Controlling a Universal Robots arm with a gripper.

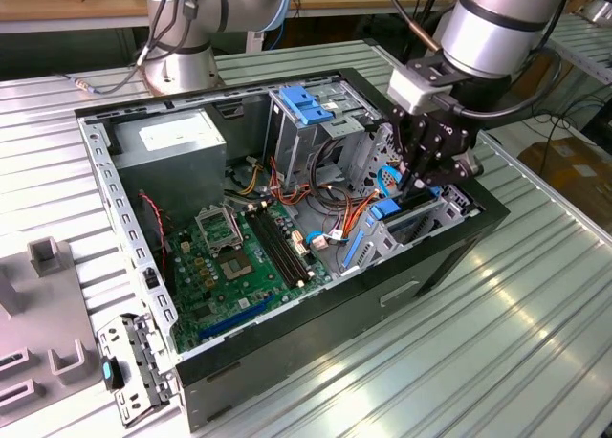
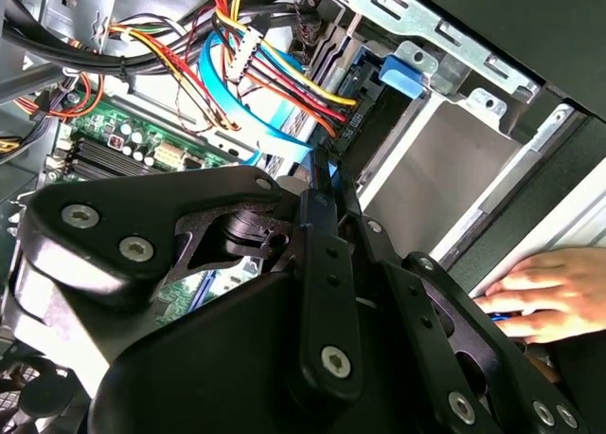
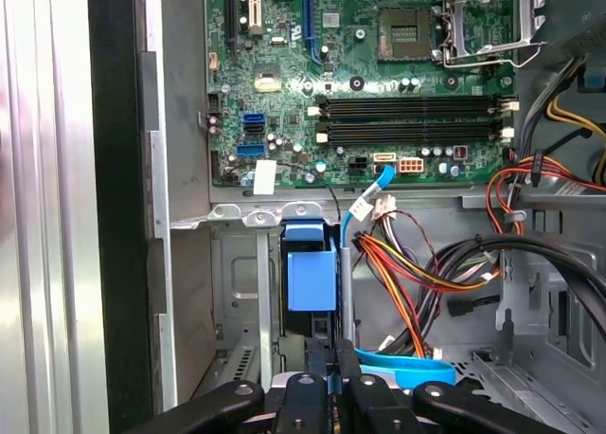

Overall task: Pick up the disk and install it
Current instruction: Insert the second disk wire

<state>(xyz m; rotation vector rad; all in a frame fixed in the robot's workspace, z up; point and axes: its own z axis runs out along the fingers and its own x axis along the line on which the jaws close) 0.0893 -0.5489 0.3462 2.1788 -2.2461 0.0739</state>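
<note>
The disk sits in the metal bay at the front corner of the open computer case (image 1: 449,256). Its blue rail frame (image 3: 311,278) shows in the first wrist view and in the exterior view (image 1: 389,208); the rest of its body is mostly hidden inside the bay. My gripper (image 1: 413,182) hangs right over that bay, its black fingers almost closed, most likely on something thin. In both wrist views the tips (image 3: 331,353) (image 2: 322,164) point at the end of the blue frame, very close to it. Whether they touch it I cannot tell.
Red, yellow and blue cables (image 3: 417,263) crowd the space beside the bay. A blue-topped drive cage (image 1: 306,108), a grey power supply (image 1: 177,142) and the green motherboard (image 1: 234,266) fill the case. A person's hand (image 2: 530,292) is beyond the case's outer edge.
</note>
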